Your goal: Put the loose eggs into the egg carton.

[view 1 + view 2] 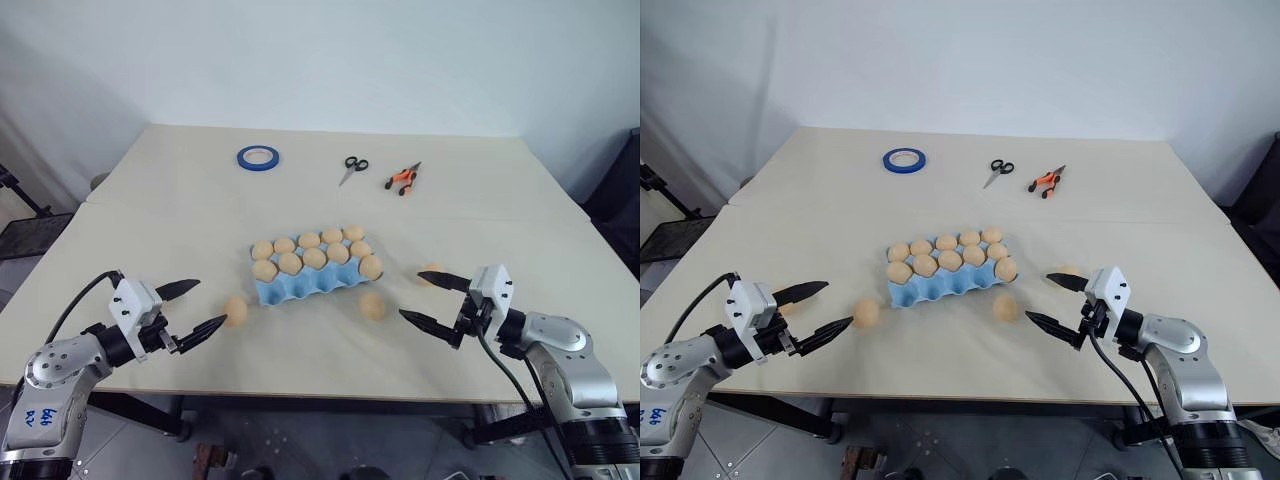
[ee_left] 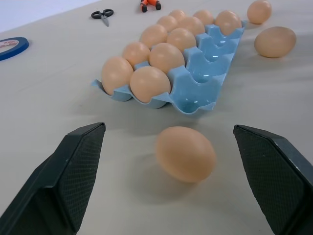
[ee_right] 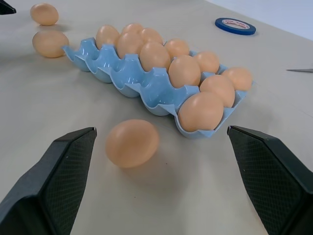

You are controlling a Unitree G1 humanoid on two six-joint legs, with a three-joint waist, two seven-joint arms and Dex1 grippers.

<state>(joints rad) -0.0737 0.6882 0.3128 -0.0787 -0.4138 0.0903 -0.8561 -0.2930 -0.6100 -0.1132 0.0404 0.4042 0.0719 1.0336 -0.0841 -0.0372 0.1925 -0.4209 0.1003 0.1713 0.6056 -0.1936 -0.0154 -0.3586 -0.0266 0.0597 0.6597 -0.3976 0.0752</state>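
Observation:
The light blue egg carton [image 1: 300, 290] sits mid-table; its two back rows hold several eggs and its front row of cups is bare but for an egg at its right end. One loose egg [image 1: 235, 311] lies off the carton's front-left corner, just ahead of my open left gripper [image 1: 210, 304], and shows in the left wrist view as the egg [image 2: 186, 153] between the fingers, untouched. Another loose egg [image 1: 372, 305] lies at the carton's front right, left of my open right gripper [image 1: 411, 294]. A third egg [image 1: 430, 275] rests beside that gripper's far finger. The right wrist view shows a further egg [image 3: 44, 13] near the left gripper's tip.
At the back of the table lie a blue tape ring [image 1: 259, 157], black scissors [image 1: 353, 168] and orange-handled pliers [image 1: 403, 179]. The table's front edge [image 1: 320, 395] runs just below both grippers.

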